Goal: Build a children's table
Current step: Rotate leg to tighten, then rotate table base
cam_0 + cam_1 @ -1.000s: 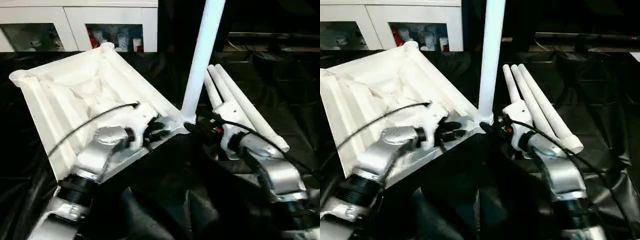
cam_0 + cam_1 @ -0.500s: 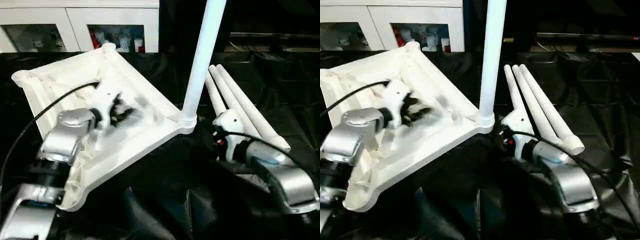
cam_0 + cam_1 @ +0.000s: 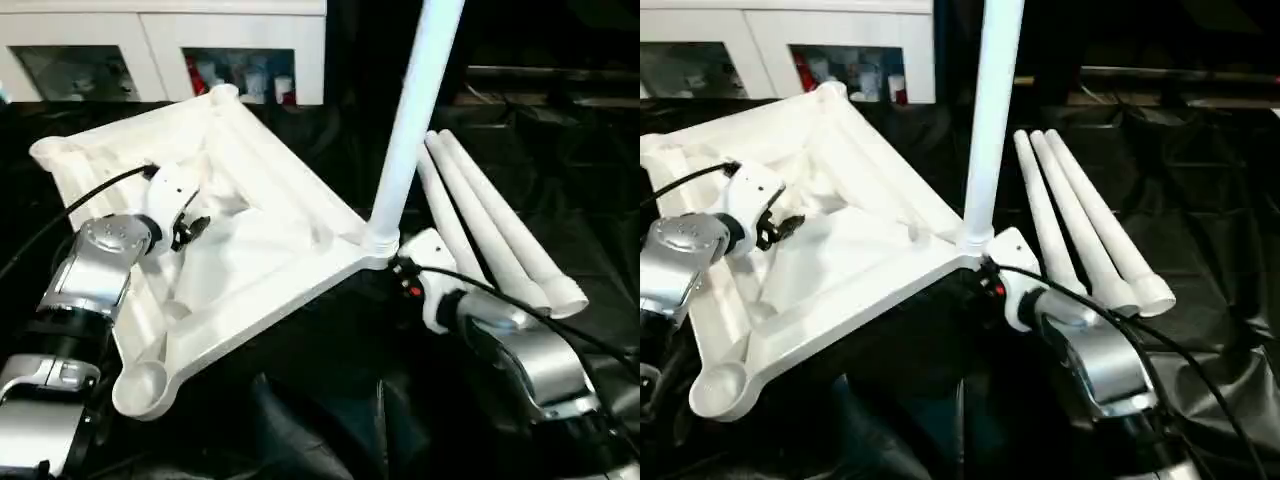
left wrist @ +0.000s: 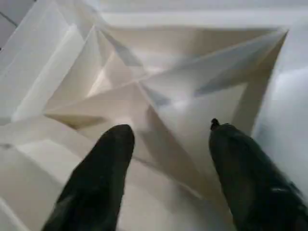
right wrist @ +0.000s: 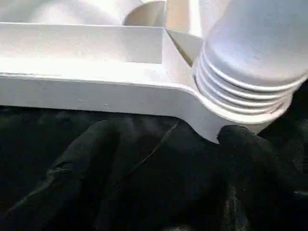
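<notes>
The children's table top point(image 3: 285, 290) lies upside down on black cloth, ribbed X-braced underside up. One white leg point(image 3: 410, 120) stands upright in its near right corner socket point(image 5: 245, 82). Three loose legs point(image 3: 490, 230) lie side by side just right of it. My left gripper point(image 3: 192, 228) hovers over the left part of the underside. In the left wrist view the left gripper point(image 4: 168, 132) is open above the crossing ribs point(image 4: 144, 89), with nothing between its fingers. My right gripper point(image 3: 395, 265) sits low by the socket with the leg. Its fingers point(image 5: 96, 144) stand open on the cloth, just below the corner's edge.
White cabinets point(image 3: 160, 50) with glass fronts stand along the back. Crumpled black cloth point(image 3: 330, 370) covers the whole work surface. An empty round socket point(image 3: 140, 385) is at the top's near left corner, close to my left forearm.
My left gripper let go of the top's near right edge, opened, and swung left over the ribbed underside. My right gripper drew back, then returned to the corner socket.
</notes>
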Tool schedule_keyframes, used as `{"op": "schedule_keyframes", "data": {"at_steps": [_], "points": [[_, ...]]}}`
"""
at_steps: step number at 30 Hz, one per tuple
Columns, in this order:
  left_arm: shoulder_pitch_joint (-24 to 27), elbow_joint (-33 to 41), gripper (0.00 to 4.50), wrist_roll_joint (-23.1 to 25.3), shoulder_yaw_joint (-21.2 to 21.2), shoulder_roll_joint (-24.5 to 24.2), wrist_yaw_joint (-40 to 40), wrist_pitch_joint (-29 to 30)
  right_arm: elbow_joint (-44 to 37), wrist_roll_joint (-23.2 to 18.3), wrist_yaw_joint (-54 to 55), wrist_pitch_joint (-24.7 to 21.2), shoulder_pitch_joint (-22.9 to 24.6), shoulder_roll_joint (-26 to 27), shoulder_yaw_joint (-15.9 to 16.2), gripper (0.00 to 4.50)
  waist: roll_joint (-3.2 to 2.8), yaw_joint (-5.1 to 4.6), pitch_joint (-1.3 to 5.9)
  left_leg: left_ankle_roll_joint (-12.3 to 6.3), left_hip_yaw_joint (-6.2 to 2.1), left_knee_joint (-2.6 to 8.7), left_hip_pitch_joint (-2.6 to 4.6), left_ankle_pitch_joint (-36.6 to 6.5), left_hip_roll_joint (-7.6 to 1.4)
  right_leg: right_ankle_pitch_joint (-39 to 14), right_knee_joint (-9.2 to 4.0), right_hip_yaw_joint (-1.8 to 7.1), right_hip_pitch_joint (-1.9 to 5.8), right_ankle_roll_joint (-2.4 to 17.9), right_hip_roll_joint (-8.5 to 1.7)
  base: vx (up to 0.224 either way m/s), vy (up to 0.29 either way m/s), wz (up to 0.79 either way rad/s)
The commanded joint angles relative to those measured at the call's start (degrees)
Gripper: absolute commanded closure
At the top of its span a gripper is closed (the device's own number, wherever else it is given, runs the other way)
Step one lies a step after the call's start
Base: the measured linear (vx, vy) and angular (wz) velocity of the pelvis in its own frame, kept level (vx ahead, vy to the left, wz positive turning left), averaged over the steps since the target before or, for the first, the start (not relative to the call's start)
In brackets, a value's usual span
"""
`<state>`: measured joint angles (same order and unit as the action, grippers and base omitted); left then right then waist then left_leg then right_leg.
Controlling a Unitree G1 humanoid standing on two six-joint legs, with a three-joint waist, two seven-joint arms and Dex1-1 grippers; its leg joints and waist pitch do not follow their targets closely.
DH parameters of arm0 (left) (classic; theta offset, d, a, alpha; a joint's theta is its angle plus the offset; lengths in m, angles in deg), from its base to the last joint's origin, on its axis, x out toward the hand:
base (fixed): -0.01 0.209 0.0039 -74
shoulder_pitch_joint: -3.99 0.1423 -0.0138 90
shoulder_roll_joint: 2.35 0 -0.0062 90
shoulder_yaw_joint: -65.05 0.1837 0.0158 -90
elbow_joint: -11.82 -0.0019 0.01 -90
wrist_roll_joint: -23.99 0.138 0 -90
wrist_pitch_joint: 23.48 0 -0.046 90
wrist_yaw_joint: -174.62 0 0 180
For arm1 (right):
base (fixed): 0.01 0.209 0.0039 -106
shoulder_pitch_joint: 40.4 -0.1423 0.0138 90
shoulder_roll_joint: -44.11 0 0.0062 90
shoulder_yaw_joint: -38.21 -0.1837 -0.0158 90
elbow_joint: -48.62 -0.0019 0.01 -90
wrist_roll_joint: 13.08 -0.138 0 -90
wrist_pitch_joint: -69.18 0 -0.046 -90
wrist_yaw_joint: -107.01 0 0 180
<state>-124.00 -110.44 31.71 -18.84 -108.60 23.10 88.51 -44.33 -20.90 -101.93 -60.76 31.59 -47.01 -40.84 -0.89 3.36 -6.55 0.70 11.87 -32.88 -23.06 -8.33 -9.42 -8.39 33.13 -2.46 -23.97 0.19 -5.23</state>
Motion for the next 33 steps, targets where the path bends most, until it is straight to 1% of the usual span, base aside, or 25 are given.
{"op": "schedule_keyframes", "data": {"at_steps": [1, 2, 3, 4, 5, 6, 7, 10, 11, 12, 13, 15, 16, 18, 19, 20, 22, 23, 24, 25, 27, 29, 30, 32, 33], "points": [[-1.22, -1.76, 2.06, 1.03, 0.66, -1.0, 0.47, -0.52, 0.88, 0.29, 0.37, -1.34, -0.47, 0.25, -0.13, 1.12, -0.91, 0.08, 4.87, 2.85, -2.27, 4.2, 2.47, -20.15, -3.11, -14.68, -3.22, 2.04, 1.89, 10.51, -2.83, 0.0, 0.0, 0.0], [-1.42, -2.28, 2.18, 1.07, 0.72, -1.09, 0.82, -0.92, 0.9, 0.26, 0.19, -1.49, -0.61, 0.25, 0.08, 1.24, -0.65, 0.02, 4.74, 2.81, -2.21, 4.24, 2.41, -20.23, -3.12, -14.76, -3.31, 2.06, 1.83, 10.51, -2.8, 0.0, 0.0, 0.0], [-1.61, -2.83, 2.3, 1.14, 0.85, -1.14, 1.29, -1.2, 1.07, 0.22, 0.01, -1.67, -0.83, 0.23, 0.28, 1.3, -0.75, 0.06, 4.77, 2.82, -2.25, 4.24, 2.37, -20.11, -3.14, -14.7, -3.2, 2.08, 1.93, 10.5, -2.85, 0.0, 0.0, 0.0], [-1.7, -3.15, 2.3, 1.14, 0.93, -1.15, 1.61, -1.4, 1.19, 0.21, -0.07, -1.75, -0.97, 0.21, 0.41, 1.34, -0.77, 0.07, 4.74, 2.78, -2.28, 4.26, 2.33, -19.96, -3.13, -14.8, -3.2, 2.06, 1.94, 10.42, -2.87, 0.0, 0.0, 0.0], [-1.98, -3.88, 2.37, 1.46, 1.14, -1.24, 1.29, -1.97, 1.54, 0.27, -0.18, -1.82, -1.28, 0.16, 0.58, 1.43, -0.84, 0.06, 4.79, 2.89, -2.23, 4.23, 2.46, -19.93, -3.14, -14.7, -3.21, 2.09, 1.85, 10.45, -2.85, 0.0, 0.0, 0.0], [-2.37, -4.73, 2.51, 1.77, 0.99, -1.21, 0.34, -2.62, 1.85, 0.29, -0.24, -1.85, -1.58, 0.12, 0.67, 1.56, -0.71, -0.03, 4.66, 2.87, -2.23, 4.28, 2.38, -19.98, -3.15, -14.7, -3.24, 2.09, 1.83, 10.43, -2.84, 0.0, 0.0, 0.0], [-2.8, -5.32, 2.63, 1.79, 0.47, -1.18, -0.77, -2.87, 2.13, 0.3, -0.23, -1.88, -1.89, 0.09, 0.65, 1.68, -0.76, -0.04, 4.74, 2.91, -2.25, 4.24, 2.35, -19.9, -3.1, -14.67, -3.17, 2.07, 1.94, 10.37, -2.87, 0.0, 0.0, 0.0], [-3.53, -5.99, 2.78, 1.59, -0.87, -1.24, -3.04, -2.94, 2.26, 0.23, -0.31, -2.0, -2.23, -0.09, 0.51, 1.82, -0.73, -0.12, 4.74, 2.9, -2.23, 4.21, 2.41, -19.92, -3.11, -14.44, -3.11, 2.08, 1.92, 10.47, -2.85, 0.0, 0.0, 0.0], [-3.9, -5.95, 2.92, 1.75, -1.5, -1.66, -4.49, -3.17, 2.18, 0.18, -0.51, -2.11, -2.32, -0.34, 0.31, 1.95, -0.82, -0.1, 4.72, 2.85, -2.19, 4.18, 2.43, -19.83, -3.14, -14.3, -3.12, 2.1, 1.88, 10.55, -2.85, 0.0, 0.0, 0.0], [-3.98, -5.73, 3.16, 1.62, -2.05, -1.9, -5.04, -2.77, 2.22, 0.2, -0.6, -2.03, -2.26, -0.53, 0.21, 2.18, -0.74, -0.09, 4.68, 2.74, -2.19, 4.15, 2.42, -19.64, -3.12, -14.27, -3.14, 2.08, 1.9, 10.56, -2.85, 0.0, 0.0, 0.0], [-4.05, -5.67, 3.16, 1.54, -2.4, -2.04, -5.25, -2.53, 2.26, 0.22, -0.65, -1.98, -2.22, -0.65, 0.14, 2.18, -0.74, -0.08, 4.7, 2.63, -2.2, 4.15, 2.33, -19.36, -3.09, -14.29, -3.1, 2.06, 1.98, 10.48, -2.84, 0.0, 0.0, 0.0], [-4.02, -5.69, 3.18, 1.93, -2.46, -2.5, -5.35, -2.19, 2.35, 0.33, -0.57, -1.88, -2.11, -0.76, 0.1, 2.26, -0.81, -0.06, 4.73, 2.62, -2.17, 4.13, 2.46, -19.06, -3.15, -13.95, -3.06, 2.08, 1.87, 10.52, -2.79, 0.0, 0.0, 0.0], [-3.9, -5.83, 3.26, 2.51, -2.12, -3.07, -5.06, -1.93, 2.47, 0.4, -0.48, -1.77, -1.99, -0.85, 0.06, 2.33, -0.75, -0.06, 4.71, 2.57, -2.15, 4.14, 2.44, -18.86, -3.14, -13.7, -3.05, 2.08, 1.87, 10.57, -2.74, 0.0, 0.0, 0.0], [-3.4, -6.27, 3.58, 3.38, -0.53, -4.02, -3.02, -1.74, 2.9, 0.59, -0.15, -1.35, -1.96, -0.7, 0.11, 2.59, -0.79, -0.05, 4.72, 2.51, -2.16, 4.14, 2.37, -18.62, -3.13, -13.41, -2.99, 2.08, 1.88, 10.55, -2.74, 0.0, 0.0, 0.0], [-2.82, -6.26, 3.65, 3.87, 0.91, -4.52, -1.08, -1.97, 3.27, 0.68, 0.28, -1.05, -2.09, -0.35, 0.04, 2.67, -0.94, 0.01, 4.75, 2.53, -2.21, 4.15, 2.39, -18.4, -3.12, -13.51, -3.06, 2.1, 1.88, 10.55, -2.85, 0.0, 0.0, 0.0], [-2.31, -6.22, 3.64, 3.91, 1.86, -4.68, 0.76, -1.99, 3.66, 0.72, 0.49, -0.83, -2.33, -0.02, 0.07, 2.71, -0.94, -0.02, 4.77, 2.62, -2.16, 4.14, 2.38, -18.42, -3.12, -13.4, -3.02, 2.1, 1.88, 10.67, -2.84, 0.0, 0.0, 0.0], [-1.22, -5.9, 3.91, 4.59, 4.07, -5.13, 4.05, -2.35, 5.11, 1.14, 1.5, 0.45, -3.08, 0.98, 0.04, 2.93, -1.13, -0.06, 4.69, 3.16, -2.17, 4.23, 2.46, -19.36, -3.15, -13.6, -3.14, 2.15, 1.72, 11.1, -2.9, 0.0, 0.0, 0.0], [-1.03, -5.82, 3.91, 4.76, 4.46, -5.23, 4.56, -2.42, 5.43, 1.23, 1.75, 0.69, -3.24, 1.21, 0.01, 2.93, -1.12, -0.11, 4.64, 3.31, -2.18, 4.25, 2.42, -19.67, -3.18, -13.6, -3.09, 2.16, 1.74, 11.2, -2.91, 0.0, 0.0, 0.0], [-0.5, -5.49, 4.1, 4.99, 5.3, -5.43, 5.98, -2.22, 6.65, 1.32, 2.2, 1.3, -3.85, 1.92, 0.05, 3.14, -1.43, -0.08, 4.66, 3.72, -2.28, 4.31, 2.51, -20.46, -3.24, -13.91, -3.05, 2.14, 1.72, 11.29, -2.95, 0.0, 0.0, 0.0], [-0.5, -5.49, 4.14, 4.99, 5.3, -5.43, 5.98, -2.22, 6.65, 1.32, 2.2, 1.3, -3.85, 1.92, 0.05, 3.21, -1.25, -0.12, 4.64, 3.96, -2.25, 4.37, 2.47, -20.93, -3.2, -13.94, -3.07, 2.13, 1.77, 11.3, -2.9, 0.0, 0.0, 0.0], [0.19, -4.65, 4.21, 5.31, 6.3, -5.96, 7.98, -1.49, 8.97, 1.45, 2.94, 2.61, -5.08, 3.09, 0.01, 3.25, -1.29, -0.13, 4.63, 4.32, -2.29, 4.42, 2.68, -21.66, -3.27, -14.48, -3.1, 2.14, 1.62, 11.35, -2.98, 0.0, 0.0, 0.0], [0.67, -3.72, 4.41, 5.62, 7.12, -6.7, 9.8, -1.07, 11.14, 1.52, 3.73, 4.0, -6.25, 4.29, -0.5, 3.54, -1.19, -0.33, 4.52, 4.57, -2.37, 4.48, 2.51, -22.55, -3.2, -15.72, -3.14, 2.13, 1.73, 11.32, -3.06, 0.0, 0.0, 0.0], [0.75, -3.48, 4.47, 5.73, 7.33, -6.93, 10.32, -1.04, 11.92, 1.54, 3.99, 4.44, -6.66, 4.71, -0.77, 3.63, -1.21, -0.38, 4.45, 4.74, -2.41, 4.51, 2.65, -23.43, -3.26, -16.9, -3.35, 2.19, 1.57, 11.09, -3.19, 0.0, 0.0, 0.0], [1.13, -2.65, 4.5, 5.59, 7.85, -7.65, 12.34, -1.02, 13.64, 1.67, 4.16, 5.18, -7.53, 5.3, -0.88, 3.73, -1.17, -0.51, 4.5, 4.89, -2.43, 4.53, 2.77, -23.81, -3.29, -17.58, -3.4, 2.2, 1.49, 10.98, -3.19, 0.0, 0.0, 0.0], [1.4, -2.01, 4.5, 5.35, 7.97, -8.0, 13.32, -0.9, 14.57, 1.85, 4.11, 5.66, -7.95, 5.49, -0.7, 3.85, -1.27, -0.54, 4.47, 5.04, -2.46, 4.53, 2.83, -23.92, -3.35, -17.51, -3.37, 2.22, 1.46, 11.0, -3.2, 0.0, 0.0, 0.0]]}}
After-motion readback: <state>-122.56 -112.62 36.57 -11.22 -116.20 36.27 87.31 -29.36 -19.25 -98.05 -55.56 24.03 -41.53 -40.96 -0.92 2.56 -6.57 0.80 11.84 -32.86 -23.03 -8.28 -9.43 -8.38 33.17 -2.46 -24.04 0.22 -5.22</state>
